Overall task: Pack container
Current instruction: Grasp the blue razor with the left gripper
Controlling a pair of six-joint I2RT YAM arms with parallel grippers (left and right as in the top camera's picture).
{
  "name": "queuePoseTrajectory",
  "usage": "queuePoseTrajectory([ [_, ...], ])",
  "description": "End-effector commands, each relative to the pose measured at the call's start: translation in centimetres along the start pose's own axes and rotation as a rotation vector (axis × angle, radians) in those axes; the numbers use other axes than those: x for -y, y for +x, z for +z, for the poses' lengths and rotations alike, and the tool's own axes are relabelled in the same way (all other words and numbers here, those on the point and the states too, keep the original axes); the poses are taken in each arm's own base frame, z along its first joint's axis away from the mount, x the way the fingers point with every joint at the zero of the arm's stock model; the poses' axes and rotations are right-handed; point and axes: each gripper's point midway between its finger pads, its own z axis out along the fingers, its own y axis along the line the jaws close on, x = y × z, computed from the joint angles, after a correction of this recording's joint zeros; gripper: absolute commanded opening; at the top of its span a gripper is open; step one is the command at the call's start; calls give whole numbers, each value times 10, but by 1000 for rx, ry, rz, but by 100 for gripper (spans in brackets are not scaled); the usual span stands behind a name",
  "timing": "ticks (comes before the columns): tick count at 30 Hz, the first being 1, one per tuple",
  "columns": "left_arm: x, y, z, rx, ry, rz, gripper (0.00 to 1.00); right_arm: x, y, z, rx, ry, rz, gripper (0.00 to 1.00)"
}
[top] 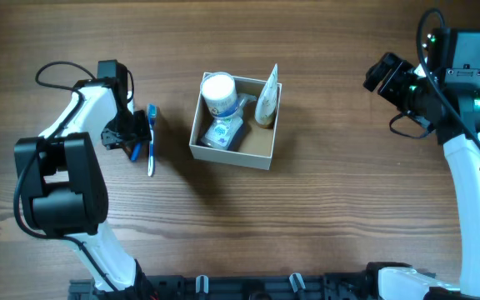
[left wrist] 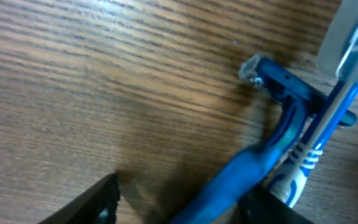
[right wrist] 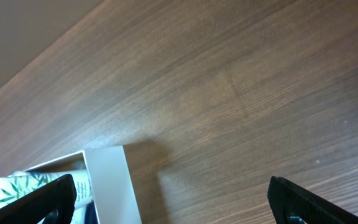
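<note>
Overhead faces straight down; both wrist views skim the table (top: 348, 208), right sharing container (right wrist: 110, 180)

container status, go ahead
Left gripper open over razor handle, toothbrush alongside. Right gripper open, empty. Container holds jar, tube, bottle; nothing blocking.

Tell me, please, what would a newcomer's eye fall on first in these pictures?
First, the white container in the middle of the table, already holding a white-lidded jar and a tube. Next, the blue razor and the toothbrush lying to its left, with the left pincer open around the razor's handle.
</note>
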Motion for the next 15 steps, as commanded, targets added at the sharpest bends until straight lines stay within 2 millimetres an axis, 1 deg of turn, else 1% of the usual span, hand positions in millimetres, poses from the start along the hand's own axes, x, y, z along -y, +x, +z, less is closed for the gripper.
queuePoseTrajectory([
  [1,-5,6,14,-37,-29,12,45,-3,-3,-1,4,-12,14,100],
  [3,-5,4,14,-28,-27,11,30,-3,-3,-1,4,-12,14,100],
  [5,-5,4,14,-27,-27,6,23,-3,-3,-1,5,-12,14,100],
  [9,-5,2,8,-9,-25,-28,15,-3,-3,-1,4,-12,14,100],
  [12,-4,-1,-1,14,-20,-29,13,-3,-3,-1,4,-13,14,100],
  [15,-6,-2,-22,38,-16,-31,11,-3,-3,-1,4,-12,14,100],
])
